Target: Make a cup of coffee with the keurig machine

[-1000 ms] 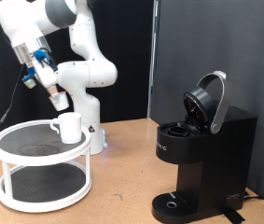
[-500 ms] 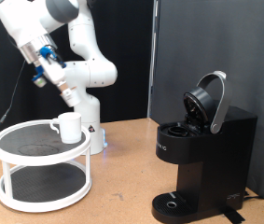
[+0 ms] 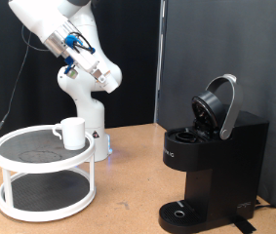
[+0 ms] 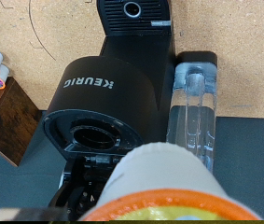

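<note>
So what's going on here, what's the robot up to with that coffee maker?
The white robot arm's gripper is raised high, moving from above the white two-tier round rack toward the black boxy Keurig coffee machine. The wrist view shows a white pod with an orange rim close under the camera, above the machine, whose rounded lid stands open. The plain white ceramic mug sits on the rack's top shelf.

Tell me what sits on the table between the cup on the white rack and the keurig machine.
Nothing: in the exterior view, bare table separates the cup from the keurig machine.
</note>
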`<state>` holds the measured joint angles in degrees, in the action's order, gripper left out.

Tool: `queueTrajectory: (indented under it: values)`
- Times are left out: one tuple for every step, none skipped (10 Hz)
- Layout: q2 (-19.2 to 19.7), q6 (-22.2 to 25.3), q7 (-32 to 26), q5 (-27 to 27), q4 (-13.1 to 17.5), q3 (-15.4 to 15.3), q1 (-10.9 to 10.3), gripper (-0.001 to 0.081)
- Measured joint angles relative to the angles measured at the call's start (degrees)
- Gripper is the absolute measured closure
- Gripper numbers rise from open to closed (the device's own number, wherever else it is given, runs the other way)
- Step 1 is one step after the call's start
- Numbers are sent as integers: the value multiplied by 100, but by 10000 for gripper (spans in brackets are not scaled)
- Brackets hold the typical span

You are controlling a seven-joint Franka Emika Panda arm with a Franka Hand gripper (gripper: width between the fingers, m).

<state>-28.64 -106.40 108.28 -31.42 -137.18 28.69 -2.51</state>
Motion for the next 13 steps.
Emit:
queueTrajectory:
  values:
    - [1,0,-7,-57,-2,15,0,435]
    - [5,-13,-8,-293,7,22,-23,435]
    - [31,-14,-1,-545,53,3,-107,435]
    - [89,-12,88,-696,133,-55,-214,435]
    - [172,52,237,-717,242,-148,-296,435]
    - [263,96,387,-724,352,-252,-379,435]
    - [352,102,515,-765,449,-358,-464,435]
    - [431,66,627,-850,530,-463,-537,435]
    - [517,-28,713,-947,600,-568,-594,435]
    - [603,-132,806,-1030,674,-669,-644,435]
    - [710,-265,865,-1126,762,-762,-700,435]
    - [839,-373,908,-1189,866,-849,-743,435]
    - [970,-459,949,-1198,969,-921,-780,435]
